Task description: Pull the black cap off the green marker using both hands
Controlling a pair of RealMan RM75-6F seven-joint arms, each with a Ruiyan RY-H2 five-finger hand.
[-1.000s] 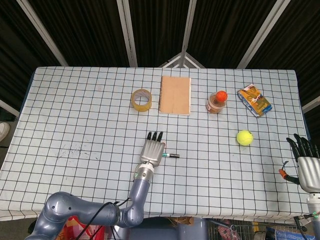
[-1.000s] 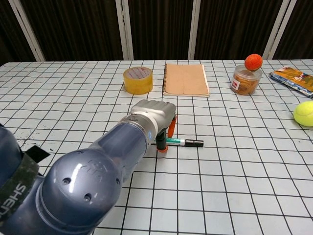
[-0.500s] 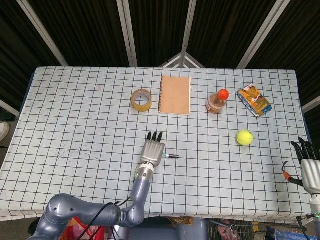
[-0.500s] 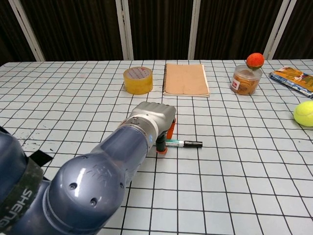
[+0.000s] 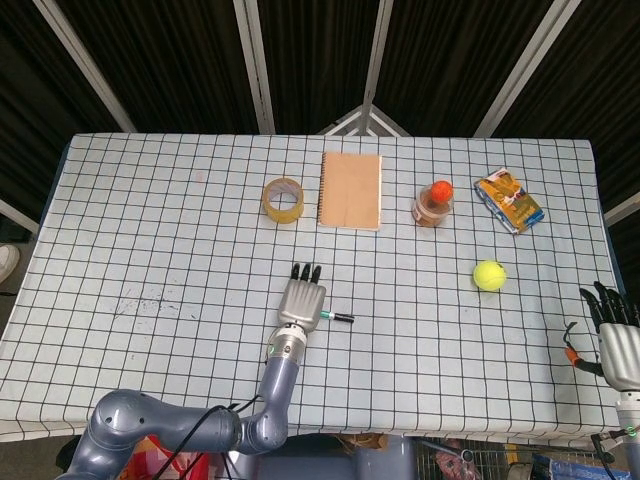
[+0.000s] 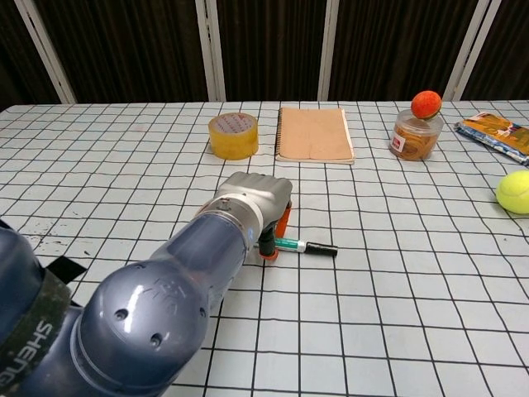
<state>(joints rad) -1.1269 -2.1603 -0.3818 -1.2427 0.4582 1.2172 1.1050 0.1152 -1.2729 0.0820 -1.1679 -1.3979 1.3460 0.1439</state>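
The green marker point(image 5: 336, 317) point(image 6: 299, 245) lies on the checked tablecloth near the front middle, its black cap point(image 6: 324, 249) pointing right. My left hand point(image 5: 303, 300) point(image 6: 254, 201) sits over the marker's left end. Its thumb and a finger pinch the green barrel there, hiding that end. The cap sticks out free to the right of the hand. My right hand point(image 5: 617, 338) hovers far off at the table's right edge, fingers apart and holding nothing; only the head view shows it.
Along the back stand a yellow tape roll point(image 5: 284, 199) point(image 6: 233, 135), a tan spiral notebook point(image 5: 351, 190), a jar with an orange ball on top point(image 5: 434, 203) and a snack packet point(image 5: 508, 199). A tennis ball point(image 5: 489, 275) lies between marker and right hand.
The left hand has drawn back slightly toward me, and the marker has shifted left with it and tilted a little. The right hand dropped lower along the right edge.
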